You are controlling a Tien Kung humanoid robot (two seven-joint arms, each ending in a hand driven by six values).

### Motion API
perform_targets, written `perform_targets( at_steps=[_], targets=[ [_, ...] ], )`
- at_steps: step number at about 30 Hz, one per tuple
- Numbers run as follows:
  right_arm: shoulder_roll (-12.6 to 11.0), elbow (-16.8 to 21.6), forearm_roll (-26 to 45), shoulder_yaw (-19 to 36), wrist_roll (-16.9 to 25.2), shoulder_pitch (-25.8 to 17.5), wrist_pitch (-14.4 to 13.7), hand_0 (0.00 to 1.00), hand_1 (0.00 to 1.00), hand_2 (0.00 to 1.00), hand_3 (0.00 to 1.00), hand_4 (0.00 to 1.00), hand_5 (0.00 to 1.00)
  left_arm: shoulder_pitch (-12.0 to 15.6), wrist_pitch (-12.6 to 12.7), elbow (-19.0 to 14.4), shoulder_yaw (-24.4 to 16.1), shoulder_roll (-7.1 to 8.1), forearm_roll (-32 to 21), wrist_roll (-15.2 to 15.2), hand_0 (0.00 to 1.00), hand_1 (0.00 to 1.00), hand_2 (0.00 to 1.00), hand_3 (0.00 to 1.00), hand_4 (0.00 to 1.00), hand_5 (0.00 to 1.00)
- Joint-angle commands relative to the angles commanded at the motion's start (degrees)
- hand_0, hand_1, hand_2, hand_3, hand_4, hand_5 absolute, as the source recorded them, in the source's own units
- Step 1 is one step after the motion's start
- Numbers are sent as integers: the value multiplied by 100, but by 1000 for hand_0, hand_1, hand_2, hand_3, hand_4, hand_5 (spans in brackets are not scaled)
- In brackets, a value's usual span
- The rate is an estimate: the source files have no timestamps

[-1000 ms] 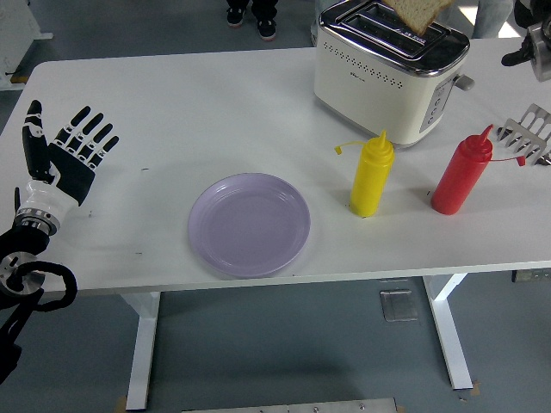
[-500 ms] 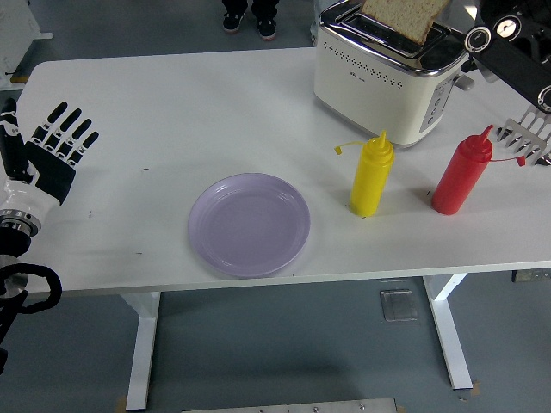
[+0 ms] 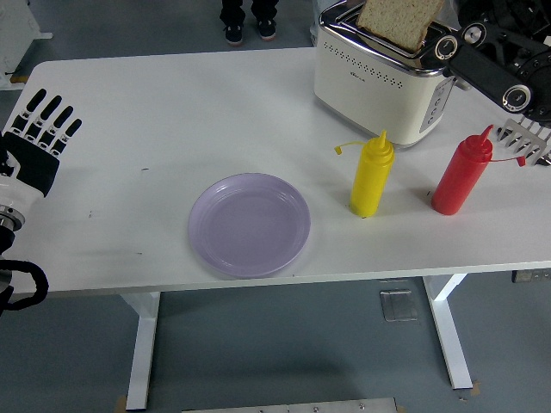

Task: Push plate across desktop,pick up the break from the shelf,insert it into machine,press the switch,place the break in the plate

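A slice of bread (image 3: 399, 21) hangs tilted with its lower edge at a slot of the cream toaster (image 3: 379, 86) at the back right. My right hand (image 3: 444, 40) reaches in from the top right and is shut on the slice; the slice and the picture's top edge hide most of the grasp. The toaster's lever (image 3: 465, 83) sticks out on its right end. A lilac plate (image 3: 250, 224) lies empty near the table's front middle. At the left edge my left hand (image 3: 40, 129) is open, fingers spread, well away from the plate.
A yellow squeeze bottle (image 3: 372, 176) and a red one (image 3: 462, 176) stand in front of the toaster. A metal rack (image 3: 527, 140) shows at the right edge. A person's shoes (image 3: 245, 19) are beyond the table's far side.
My right arm has come in from the top right and lowered the bread leftward onto the toaster slot. My left hand has drawn back toward the left edge.
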Motion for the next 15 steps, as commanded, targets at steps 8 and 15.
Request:
perform_targets(
  at_steps=[8,15],
  targets=[
    [179,-402,-98,-162,95,11,-142,416,486,483,420,115,2,-2,-133,-21,-183,21,-764,280,817,762,716,686,816,998],
    [250,-648,-128,-301,152,-11,-209,418,486,484,420,114,2,-24,-204,-33,-183,18,-1479,491,816,760,714,684,817,998]
  ],
)
